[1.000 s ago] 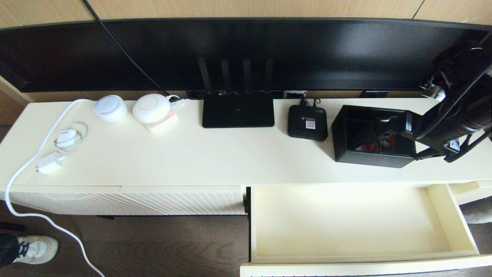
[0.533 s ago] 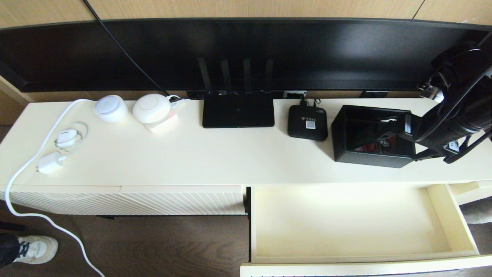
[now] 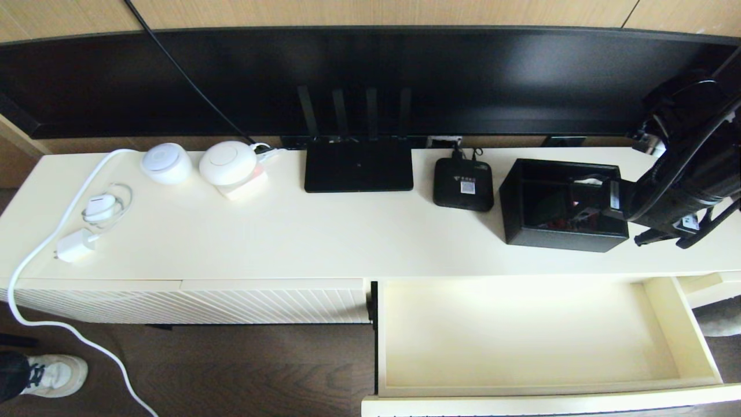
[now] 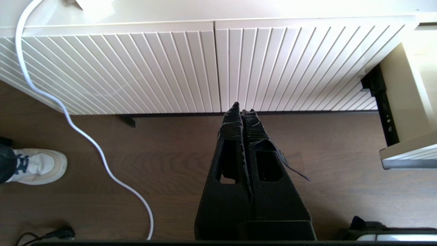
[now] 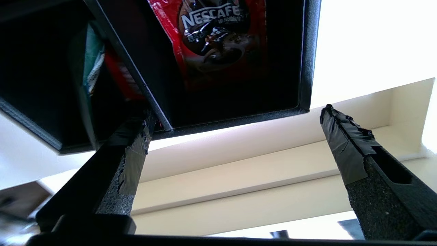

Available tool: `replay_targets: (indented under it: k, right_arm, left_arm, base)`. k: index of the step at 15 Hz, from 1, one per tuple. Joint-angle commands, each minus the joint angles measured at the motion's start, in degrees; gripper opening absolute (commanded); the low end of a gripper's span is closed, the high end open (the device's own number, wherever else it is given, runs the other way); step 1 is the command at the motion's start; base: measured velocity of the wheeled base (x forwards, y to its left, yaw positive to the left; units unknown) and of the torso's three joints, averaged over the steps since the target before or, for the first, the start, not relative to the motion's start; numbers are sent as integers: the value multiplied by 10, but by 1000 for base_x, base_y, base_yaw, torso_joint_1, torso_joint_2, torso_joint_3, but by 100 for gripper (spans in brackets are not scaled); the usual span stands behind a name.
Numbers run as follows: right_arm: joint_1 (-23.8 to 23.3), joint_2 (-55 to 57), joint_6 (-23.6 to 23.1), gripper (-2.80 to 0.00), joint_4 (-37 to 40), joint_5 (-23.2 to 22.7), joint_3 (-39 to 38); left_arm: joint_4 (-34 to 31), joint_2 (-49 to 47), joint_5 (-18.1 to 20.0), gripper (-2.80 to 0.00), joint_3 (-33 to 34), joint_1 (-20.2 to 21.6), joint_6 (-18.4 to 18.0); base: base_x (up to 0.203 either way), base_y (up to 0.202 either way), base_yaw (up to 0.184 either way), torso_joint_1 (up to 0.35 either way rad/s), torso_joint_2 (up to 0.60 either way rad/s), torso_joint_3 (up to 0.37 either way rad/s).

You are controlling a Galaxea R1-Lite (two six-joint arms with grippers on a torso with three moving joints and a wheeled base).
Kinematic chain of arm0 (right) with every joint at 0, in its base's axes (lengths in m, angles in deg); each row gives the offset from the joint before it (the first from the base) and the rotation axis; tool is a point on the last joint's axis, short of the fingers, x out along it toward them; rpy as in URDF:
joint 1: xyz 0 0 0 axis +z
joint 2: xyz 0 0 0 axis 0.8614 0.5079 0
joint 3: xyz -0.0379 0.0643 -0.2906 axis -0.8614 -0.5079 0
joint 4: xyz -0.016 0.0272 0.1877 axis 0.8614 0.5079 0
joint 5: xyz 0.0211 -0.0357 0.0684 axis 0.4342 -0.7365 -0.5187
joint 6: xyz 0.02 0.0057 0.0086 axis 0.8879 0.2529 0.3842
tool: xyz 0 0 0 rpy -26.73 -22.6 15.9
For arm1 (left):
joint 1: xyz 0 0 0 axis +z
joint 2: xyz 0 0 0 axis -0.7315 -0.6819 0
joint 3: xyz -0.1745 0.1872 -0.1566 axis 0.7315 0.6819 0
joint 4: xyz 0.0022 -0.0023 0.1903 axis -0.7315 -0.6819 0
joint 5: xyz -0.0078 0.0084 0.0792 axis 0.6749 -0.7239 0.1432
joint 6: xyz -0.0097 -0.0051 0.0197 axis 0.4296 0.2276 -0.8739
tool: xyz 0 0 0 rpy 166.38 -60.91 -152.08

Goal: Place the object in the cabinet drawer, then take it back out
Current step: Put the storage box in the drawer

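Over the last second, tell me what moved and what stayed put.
The right gripper has barely moved at the right end of the organizer box, its open fingers still at the box's right wall; nothing was grasped. The box stayed on the cabinet top, the drawer stayed open and empty, and the left gripper stays shut and parked in front of the cabinet, high above the floor.

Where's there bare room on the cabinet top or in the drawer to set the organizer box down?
The open cabinet drawer shows a bare cream floor. On top, a wide bare stretch runs between the charger and the organizer box, in front of the router. It is crowded along the back, and where the open right gripper reaches the box.
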Motion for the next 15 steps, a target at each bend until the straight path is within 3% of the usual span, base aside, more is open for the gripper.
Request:
replay_targets:
  k: [1,15]
  right_arm:
    - [0,1,0,0,0,10,-2]
    - [26,-19,3,0,-1,8,15]
  left_arm:
    - [0,-1,0,-280,0,0,0]
    - [0,-1,0,-280,0,0,0]
  base:
    - [0,0,0,0,0,0]
    - [0,0,0,0,0,0]
